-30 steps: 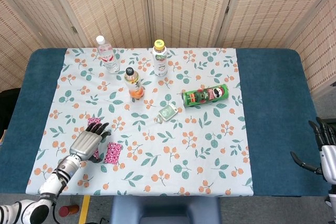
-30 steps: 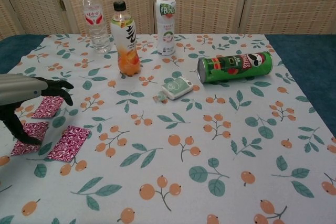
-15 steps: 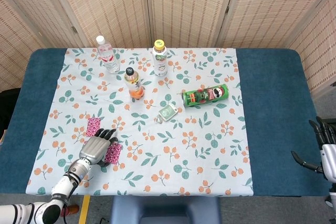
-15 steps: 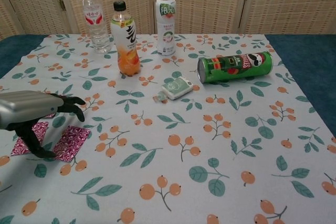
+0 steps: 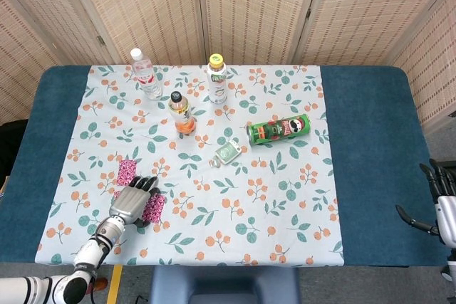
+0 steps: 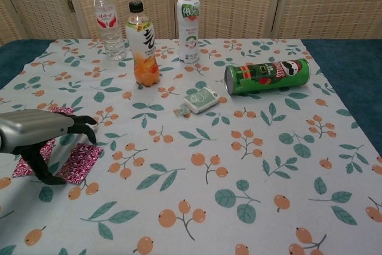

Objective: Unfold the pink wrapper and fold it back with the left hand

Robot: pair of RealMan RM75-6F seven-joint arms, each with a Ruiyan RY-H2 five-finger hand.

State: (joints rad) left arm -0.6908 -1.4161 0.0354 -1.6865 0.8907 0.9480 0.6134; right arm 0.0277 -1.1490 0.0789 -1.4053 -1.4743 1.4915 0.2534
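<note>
Green crisp can lies on its side, lid on, contents unseen; you have three capped bottles upright behind it: clear water bottle, orange-drink bottle, white bottle. Your left hand sits palm down over the pink wrapper at the near-left cloth, fingers curled onto it, thumb down beside it. Your right hand hangs off the table's right edge, fingers spread, empty.

Silver-backed robot hands with black fingers

The left hand has a brushed silver shell, black fingers and a silver-and-black ringed wrist; the right hand looks alike.
</note>
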